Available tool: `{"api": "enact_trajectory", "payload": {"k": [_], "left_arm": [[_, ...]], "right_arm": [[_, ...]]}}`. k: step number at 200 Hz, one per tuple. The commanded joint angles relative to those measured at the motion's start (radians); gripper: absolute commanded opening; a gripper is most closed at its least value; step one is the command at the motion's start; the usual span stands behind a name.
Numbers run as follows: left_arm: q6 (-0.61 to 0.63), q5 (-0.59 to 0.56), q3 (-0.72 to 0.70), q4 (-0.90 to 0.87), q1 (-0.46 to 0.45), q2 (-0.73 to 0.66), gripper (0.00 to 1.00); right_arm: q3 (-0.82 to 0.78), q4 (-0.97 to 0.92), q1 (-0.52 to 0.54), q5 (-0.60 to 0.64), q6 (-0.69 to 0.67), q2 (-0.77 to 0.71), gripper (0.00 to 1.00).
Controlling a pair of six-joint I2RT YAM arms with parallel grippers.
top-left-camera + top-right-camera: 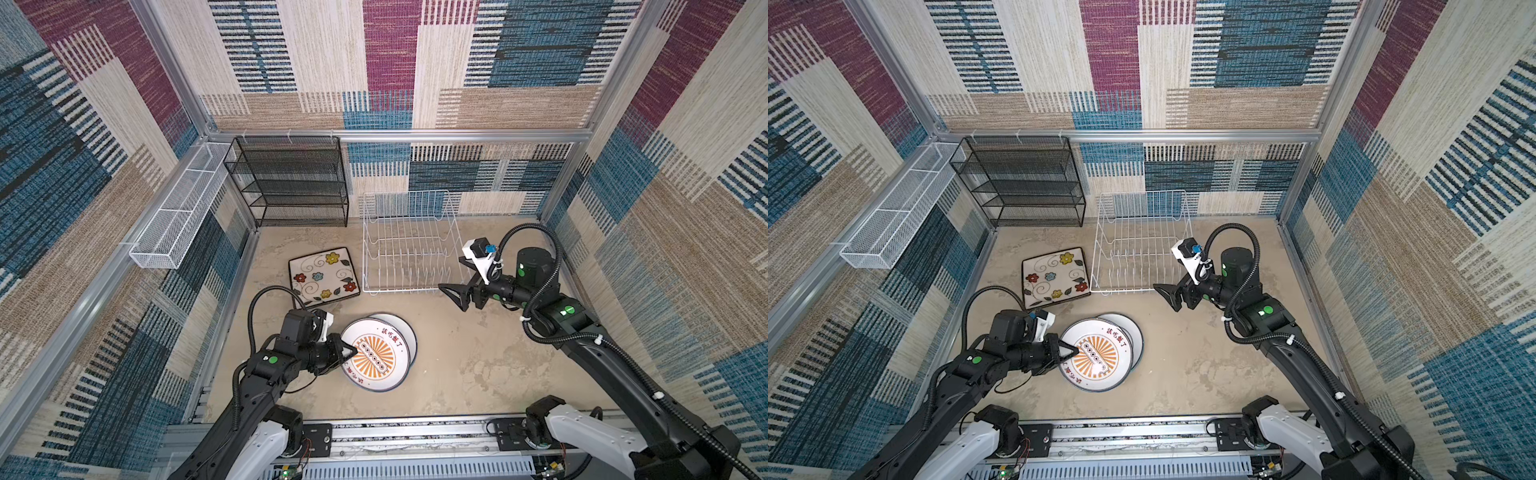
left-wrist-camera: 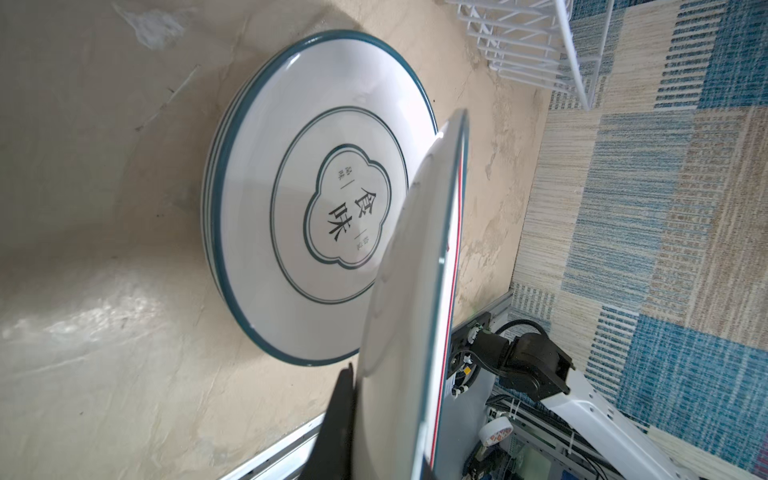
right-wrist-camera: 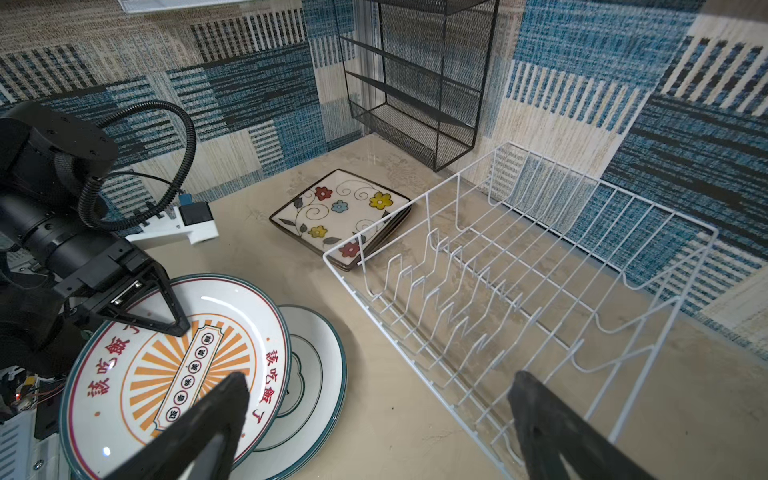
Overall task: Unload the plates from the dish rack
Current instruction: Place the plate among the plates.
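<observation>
Plates: two kinds, all on the table outside the rack (image 1: 399,292). Round: one sunburst plate (image 1: 376,359) clamped at its rim by the left gripper (image 1: 354,350) and tilted over a round stack (image 1: 400,323). Contact between its far edge and the stack: cannot tell. The stack's layered teal rims show at least two plates. Square: one floral stack (image 1: 322,274) flat just left of the rack. More than one plate, exact count unclear. One rack, white wire, standing against the back wall. Right gripper (image 1: 452,297) hangs near the rack's front right corner, jaws spread wide, gripping nothing. Surface: mottled beige tabletop (image 1: 478,365). Room: three walls (image 1: 390,62) of woven patchwork in blue, tan, cream and magenta, on an aluminium frame (image 1: 415,135). One black shelf (image 1: 291,183) stands in the back left corner, and one white basket (image 1: 174,216) hangs on the left wall. Left wrist view alone shows the held plate's plain white back and a clover emblem with characters on the stack's top plate; both top views hide these. Right wrist view alone shows the square stack's layered edges.
</observation>
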Motion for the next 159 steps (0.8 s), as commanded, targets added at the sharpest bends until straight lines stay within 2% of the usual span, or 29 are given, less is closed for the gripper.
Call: {"api": "enact_trajectory", "payload": {"k": [1, 39, 101, 159], "left_arm": [[-0.072, 0.045, -0.031, 0.185, 0.001, 0.027, 0.00], [-0.144, 0.076, -0.116, 0.387, -0.001, 0.101, 0.00], [-0.127, 0.029, -0.141, 0.452, 0.000, 0.183, 0.00], [-0.121, 0.010, -0.136, 0.457, 0.000, 0.232, 0.14]], "right_arm": [[0.011, -0.009, 0.001, 0.027, -0.006, 0.022, 1.00], [0.016, -0.012, 0.003, 0.039, -0.018, 0.055, 1.00], [-0.036, -0.019, 0.003, 0.025, -0.090, 0.074, 1.00], [-0.051, -0.051, 0.004, 0.009, -0.161, 0.113, 1.00]]}}
